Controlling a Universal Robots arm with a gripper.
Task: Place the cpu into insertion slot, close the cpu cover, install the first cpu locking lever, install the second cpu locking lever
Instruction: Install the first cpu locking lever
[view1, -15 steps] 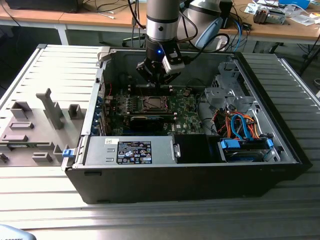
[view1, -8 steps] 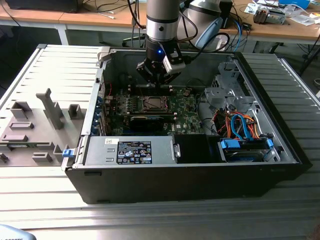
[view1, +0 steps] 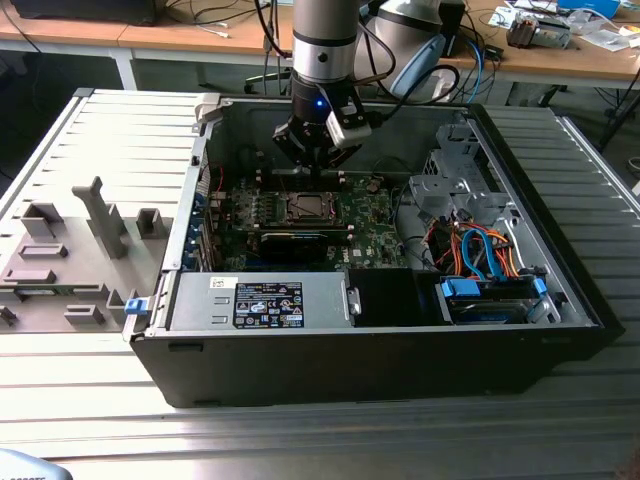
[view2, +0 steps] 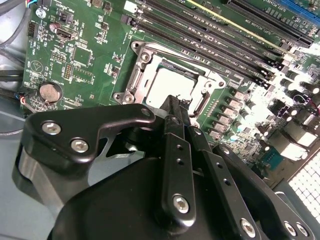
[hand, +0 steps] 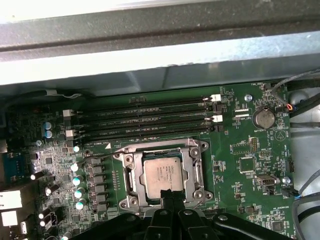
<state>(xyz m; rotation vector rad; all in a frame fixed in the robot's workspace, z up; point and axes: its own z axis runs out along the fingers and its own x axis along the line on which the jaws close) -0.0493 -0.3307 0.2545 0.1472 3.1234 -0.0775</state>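
The arm (view1: 325, 35) is a silver-grey cylinder with a black band (view1: 323, 78) and a blue light (view1: 320, 101) just above the gripper (view2: 173, 102). The gripper is matte black, its hinged links pinned with silver screws (view2: 80, 145).

1 cpu (hand: 162, 175), 1 cpu cover (hand: 196, 164), 8 long black memory slots (hand: 145, 112), 1 coin battery (hand: 263, 118), 1 gripper (hand: 170, 196), 1 computer case (view1: 350, 350).

Single arm (view1: 325, 35) drops in vertically in the exterior view, wrist straight, blue light (view1: 319, 101) lit on it. The gripper (view1: 314, 160) points straight down. In the second wrist view its fingers (view2: 175, 150) are pressed together with no gap at the tips and nothing between them, same for the gripper (hand: 170, 196) in the first wrist view.
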